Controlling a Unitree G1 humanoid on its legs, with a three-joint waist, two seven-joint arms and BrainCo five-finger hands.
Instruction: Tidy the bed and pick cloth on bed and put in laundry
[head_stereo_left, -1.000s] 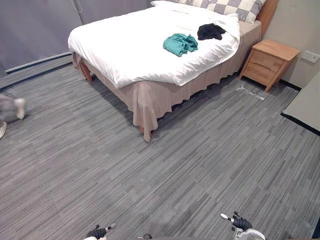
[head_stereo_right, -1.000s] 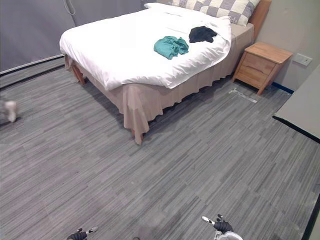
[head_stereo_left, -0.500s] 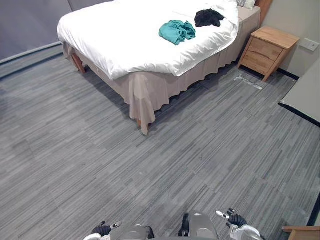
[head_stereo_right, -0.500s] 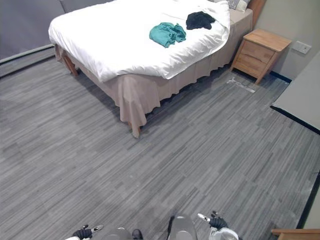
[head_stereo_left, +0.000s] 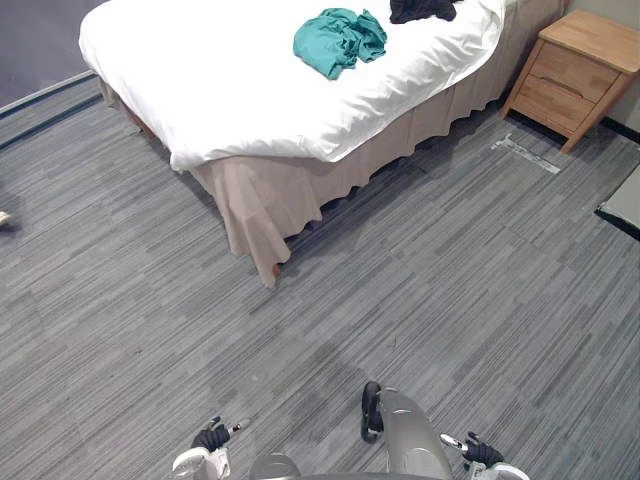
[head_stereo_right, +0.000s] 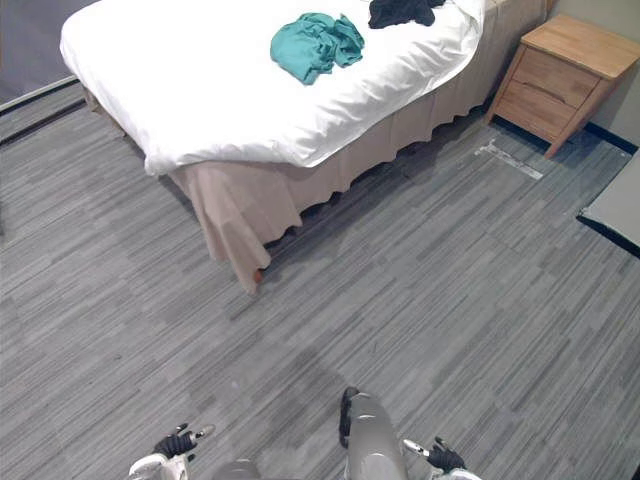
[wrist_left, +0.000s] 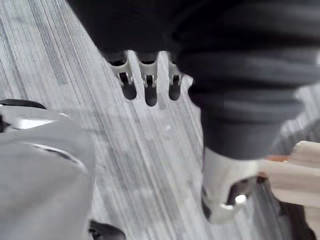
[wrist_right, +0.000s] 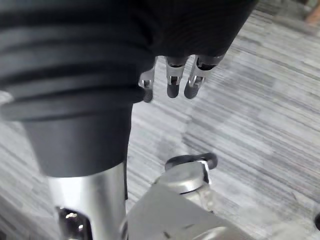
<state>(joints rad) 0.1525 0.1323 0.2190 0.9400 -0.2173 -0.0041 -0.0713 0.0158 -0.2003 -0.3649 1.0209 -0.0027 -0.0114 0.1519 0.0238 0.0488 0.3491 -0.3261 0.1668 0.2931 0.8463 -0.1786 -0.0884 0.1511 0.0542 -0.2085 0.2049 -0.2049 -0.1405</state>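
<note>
A teal cloth (head_stereo_left: 338, 38) lies crumpled on the white duvet of the bed (head_stereo_left: 230, 90), towards its right side. A black cloth (head_stereo_left: 422, 9) lies just beyond it at the upper edge of the view. My left hand (head_stereo_left: 212, 437) hangs low at the bottom left, far from the bed, over the grey floor. My right hand (head_stereo_left: 478, 452) hangs at the bottom right. In the wrist views the left hand's fingers (wrist_left: 146, 82) and the right hand's fingers (wrist_right: 172, 77) point down at the floor and hold nothing.
A beige bed skirt (head_stereo_left: 270, 200) drapes over the bed's near corner. A wooden nightstand (head_stereo_left: 580, 62) stands to the right of the bed, with a strip of tape (head_stereo_left: 525, 157) on the floor before it. A dark-edged panel (head_stereo_left: 625, 205) sits at the right edge.
The whole picture has shifted: the camera has come nearer the bed and looks lower, so the pillows have left the view. Both hands stay low and hold nothing.
</note>
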